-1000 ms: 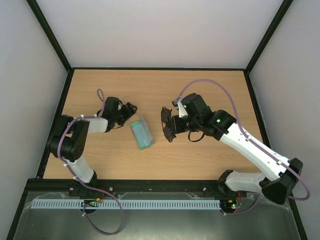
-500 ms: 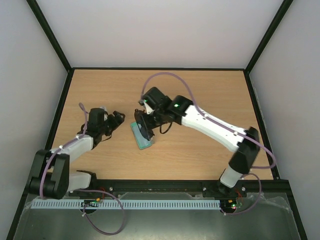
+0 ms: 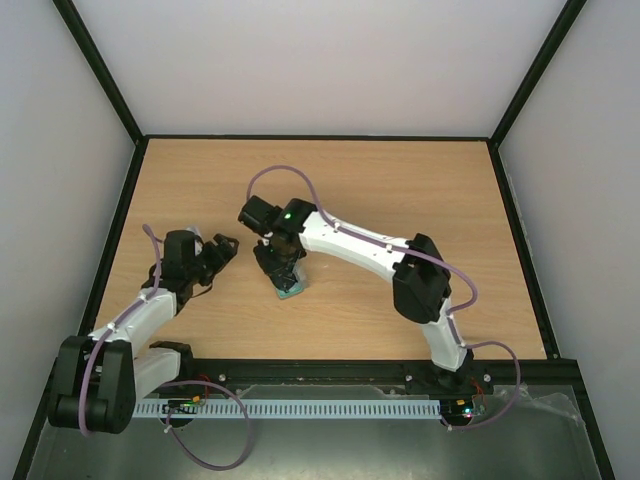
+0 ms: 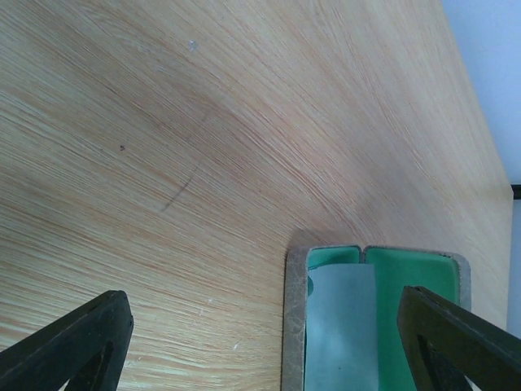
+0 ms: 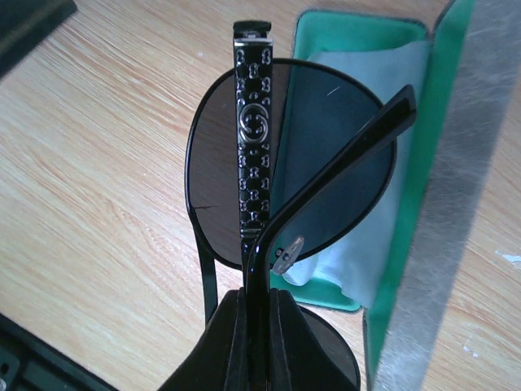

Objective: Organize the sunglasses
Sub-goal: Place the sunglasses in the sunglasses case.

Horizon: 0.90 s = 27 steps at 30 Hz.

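My right gripper is shut on the sunglasses, a dark wire-framed pair with rounded dark lenses and folded temple arms. It holds them just above the open grey case with green lining. A light blue cloth lies inside the case. In the top view the right gripper hangs over the case, hiding most of it. My left gripper is open and empty, left of the case. In the left wrist view its dark fingertips straddle the case's end and the cloth.
The wooden table is bounded by a black frame and white walls. The right arm stretches across the table's middle towards the left.
My right arm has swung left with the sunglasses, from right of the case to directly over it. My left gripper has drawn back to the left and nearer the front.
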Each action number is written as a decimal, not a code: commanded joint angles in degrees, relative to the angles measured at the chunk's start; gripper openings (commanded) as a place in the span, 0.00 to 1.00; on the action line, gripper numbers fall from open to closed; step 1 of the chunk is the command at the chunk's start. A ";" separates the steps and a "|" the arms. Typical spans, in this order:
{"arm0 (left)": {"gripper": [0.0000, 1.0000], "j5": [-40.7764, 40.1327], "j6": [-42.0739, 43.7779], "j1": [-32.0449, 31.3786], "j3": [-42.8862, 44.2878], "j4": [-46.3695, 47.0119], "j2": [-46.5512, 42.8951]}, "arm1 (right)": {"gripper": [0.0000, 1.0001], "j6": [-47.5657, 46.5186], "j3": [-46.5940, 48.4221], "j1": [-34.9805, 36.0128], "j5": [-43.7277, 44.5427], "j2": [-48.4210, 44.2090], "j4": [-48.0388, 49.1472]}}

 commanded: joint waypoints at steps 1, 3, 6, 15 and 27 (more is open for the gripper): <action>0.92 1.68 1.36 1.16 -0.97 -0.93 -0.71 | 0.01 2.12 2.27 1.06 3.18 3.47 -3.03; 0.92 1.87 1.47 1.40 -1.14 -0.73 -0.45 | 0.01 2.28 2.42 1.09 4.68 4.88 -2.94; 0.92 2.38 1.48 1.54 -1.43 -0.18 -0.07 | 0.01 2.52 2.54 1.07 6.31 7.11 -3.10; 0.92 2.20 1.43 1.63 -1.63 0.48 0.46 | 0.01 3.12 4.67 0.75 8.98 11.72 -2.05; 0.92 2.05 1.56 1.63 -1.52 0.34 0.52 | 0.01 3.03 5.17 -0.93 9.21 13.89 -0.66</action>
